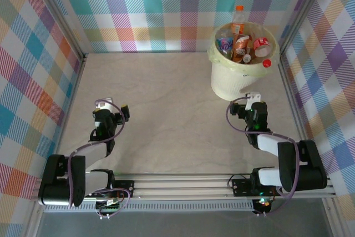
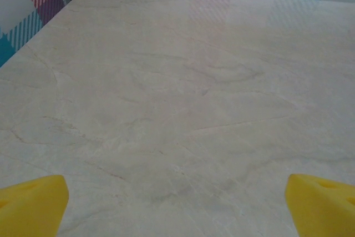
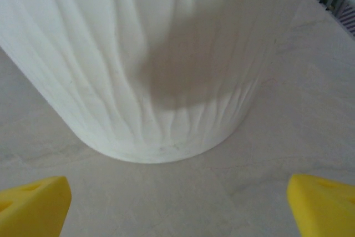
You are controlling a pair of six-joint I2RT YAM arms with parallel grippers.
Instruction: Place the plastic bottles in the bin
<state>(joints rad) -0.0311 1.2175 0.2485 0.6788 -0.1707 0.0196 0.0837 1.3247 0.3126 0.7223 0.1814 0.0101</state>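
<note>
The bin (image 1: pixel 230 81) is a pale cream bucket with a yellowish bag liner, standing at the far right of the table. Several plastic bottles (image 1: pixel 242 45) lie inside it, with orange, red and blue labels. One orange-capped bottle (image 1: pixel 238 16) sticks up above the far rim, and a red cap (image 1: pixel 267 63) rests on the near rim. My right gripper (image 1: pixel 253 101) is open just in front of the bin, whose ribbed wall (image 3: pixel 161 65) rises right ahead of the open right gripper (image 3: pixel 177 206). My left gripper (image 1: pixel 115 110) is open over bare table at the left, its yellow fingertips (image 2: pixel 30 203) wide apart.
Plaid walls and metal frame posts close off the table (image 1: pixel 166 104) on three sides. The arms' mounting rail (image 1: pixel 183 184) runs along the near edge. The bin stands close to the right wall.
</note>
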